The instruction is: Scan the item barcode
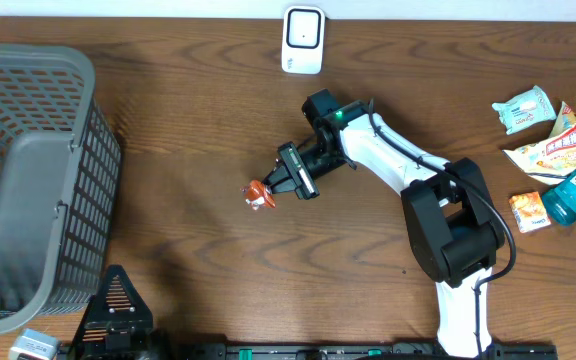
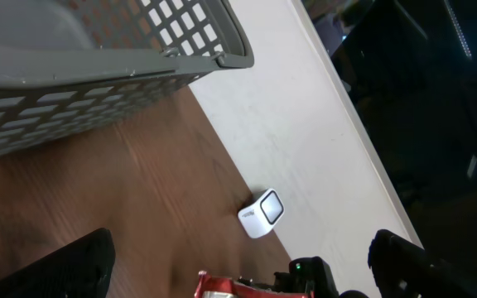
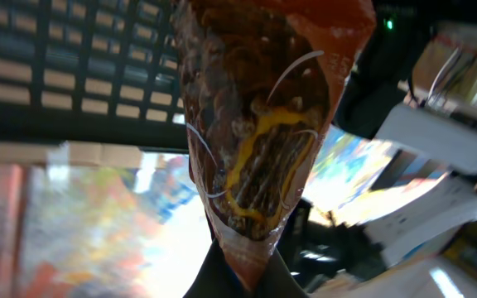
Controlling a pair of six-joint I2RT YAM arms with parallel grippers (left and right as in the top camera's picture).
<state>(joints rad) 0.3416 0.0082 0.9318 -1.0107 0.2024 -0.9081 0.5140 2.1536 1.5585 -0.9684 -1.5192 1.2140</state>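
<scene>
The right gripper [image 1: 271, 187] was clamped on a crinkly orange-brown foil snack packet [image 1: 257, 194]. The left gripper [image 1: 115, 290] gaped wide, holding nothing.

Seen from overhead, bare table [image 1: 198, 110] lies open between the basket [image 1: 103, 170] at 9 o'clock and the scanner [image 1: 302, 40] at 12 o'clock. The right arm [image 1: 398, 165] reaches in from 5 o'clock to the middle and blocks that diagonal. The packet [image 1: 258, 193] at its tip sits just left of centre. Groceries [image 1: 553, 150] crowd the 3 o'clock edge. Wood toward 6 o'clock is unobstructed.
</scene>
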